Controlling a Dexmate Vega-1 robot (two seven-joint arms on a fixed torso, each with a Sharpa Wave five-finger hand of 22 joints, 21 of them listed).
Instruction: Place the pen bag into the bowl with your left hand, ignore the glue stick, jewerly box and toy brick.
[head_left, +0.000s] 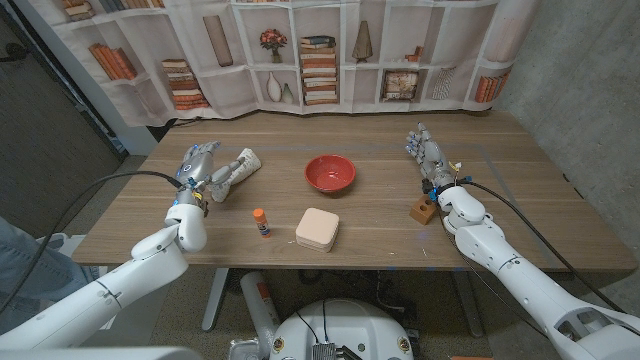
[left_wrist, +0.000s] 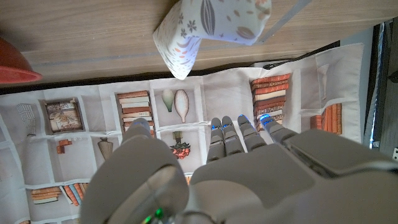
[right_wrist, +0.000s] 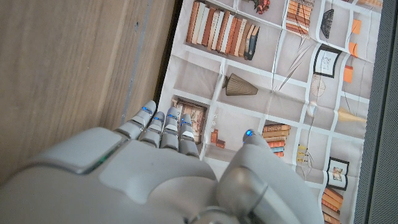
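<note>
Step in hand is the reach: the left hand (head_left: 197, 165) is near the pen bag (head_left: 238, 168) w/ fingers apart and grasping nothing, and the bag lies on the table (head_left: 380, 225) well left of the red bowl (head_left: 330, 172), not yet picked. The right hand (head_left: 428, 152) waits at the far side, also released, near the toy brick (head_left: 423, 211). Next move, I think, needs the fingers closed around the bag, then a lift and a carry rightwards over the bowl rim, w/o touching the glue stick (head_left: 260, 224) or jewelry box (head_left: 317, 229).
</note>
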